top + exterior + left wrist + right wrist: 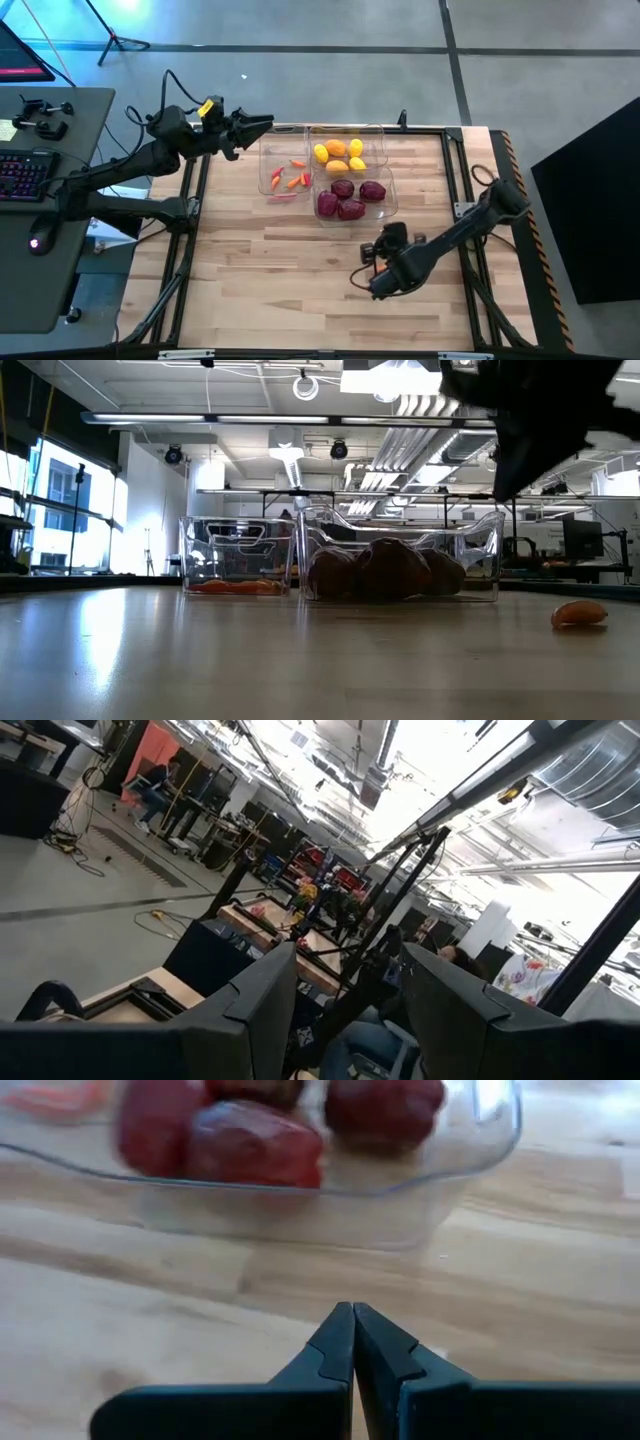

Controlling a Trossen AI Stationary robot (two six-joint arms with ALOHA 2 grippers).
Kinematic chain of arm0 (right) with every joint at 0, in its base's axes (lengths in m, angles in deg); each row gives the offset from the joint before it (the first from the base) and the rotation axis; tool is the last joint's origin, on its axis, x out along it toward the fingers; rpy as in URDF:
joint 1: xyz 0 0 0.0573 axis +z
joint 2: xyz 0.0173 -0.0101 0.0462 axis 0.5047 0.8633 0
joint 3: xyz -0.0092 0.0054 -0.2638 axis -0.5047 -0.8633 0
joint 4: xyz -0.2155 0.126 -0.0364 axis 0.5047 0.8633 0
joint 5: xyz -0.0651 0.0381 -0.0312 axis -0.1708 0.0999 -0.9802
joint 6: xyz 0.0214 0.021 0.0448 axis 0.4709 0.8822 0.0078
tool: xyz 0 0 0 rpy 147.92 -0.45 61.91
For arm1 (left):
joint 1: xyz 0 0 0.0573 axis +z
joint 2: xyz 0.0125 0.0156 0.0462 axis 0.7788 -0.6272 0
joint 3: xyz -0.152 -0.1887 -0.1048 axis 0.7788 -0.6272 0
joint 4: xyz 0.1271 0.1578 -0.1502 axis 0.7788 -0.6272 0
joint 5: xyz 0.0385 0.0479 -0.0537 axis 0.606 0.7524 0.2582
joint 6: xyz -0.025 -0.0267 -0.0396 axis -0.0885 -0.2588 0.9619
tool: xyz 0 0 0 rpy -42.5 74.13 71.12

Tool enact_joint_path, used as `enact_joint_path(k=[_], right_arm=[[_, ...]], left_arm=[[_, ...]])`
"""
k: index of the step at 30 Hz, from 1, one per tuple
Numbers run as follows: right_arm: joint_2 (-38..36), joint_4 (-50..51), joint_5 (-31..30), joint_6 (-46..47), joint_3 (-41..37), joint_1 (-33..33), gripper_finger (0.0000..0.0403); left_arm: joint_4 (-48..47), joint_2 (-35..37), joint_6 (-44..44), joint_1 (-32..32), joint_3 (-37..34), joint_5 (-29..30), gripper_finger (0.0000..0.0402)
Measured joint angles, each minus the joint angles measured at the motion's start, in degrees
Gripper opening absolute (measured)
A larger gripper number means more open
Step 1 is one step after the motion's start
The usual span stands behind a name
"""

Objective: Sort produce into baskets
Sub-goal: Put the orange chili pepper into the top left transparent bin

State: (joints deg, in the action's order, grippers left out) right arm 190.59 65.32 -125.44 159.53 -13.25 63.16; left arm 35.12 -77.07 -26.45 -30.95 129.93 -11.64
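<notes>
Tabletop: orange pepper (579, 613) just beside right pincer (372, 262).

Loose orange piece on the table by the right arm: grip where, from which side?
Across its short middle, from straight above: the orange piece lies long and flat on the table, apart from the bins. The shut right hand would need opening.

Right hand (380, 262) hides small orange item; dark red rounds (250, 1140) blurred, cropped.
</notes>
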Motion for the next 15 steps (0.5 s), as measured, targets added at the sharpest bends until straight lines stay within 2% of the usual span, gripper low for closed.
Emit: enact_joint_path(k=[3,6,11,13,15], right_arm=[[-1.2,1.7,3.5,-4.8,4.5,0.0,0.0],[-1.3,0.3,12.3,-11.6,7.2,0.0,0.0],[-1.3,-3.2,27.1,-32.4,8.2,-0.7,0.0002],[-1.3,-3.3,33.1,-41.5,8.2,-2.0,0.0011],[-1.3,-3.2,36.3,-50.0,8.2,-3.9,0.003]], left_arm=[[-0.1,0.0,0.0,0.0,0.0,-0.4,0.0167],[-0.1,0.0,0.0,0.0,0.0,-1.5,0.0167],[-0.1,0.0,0.0,0.0,0.0,-1.7,0.0167],[-0.1,0.0,0.0,0.0,0.0,-1.7,0.0167],[-0.1,0.0,0.0,0.0,0.0,-2.6,0.0167]])
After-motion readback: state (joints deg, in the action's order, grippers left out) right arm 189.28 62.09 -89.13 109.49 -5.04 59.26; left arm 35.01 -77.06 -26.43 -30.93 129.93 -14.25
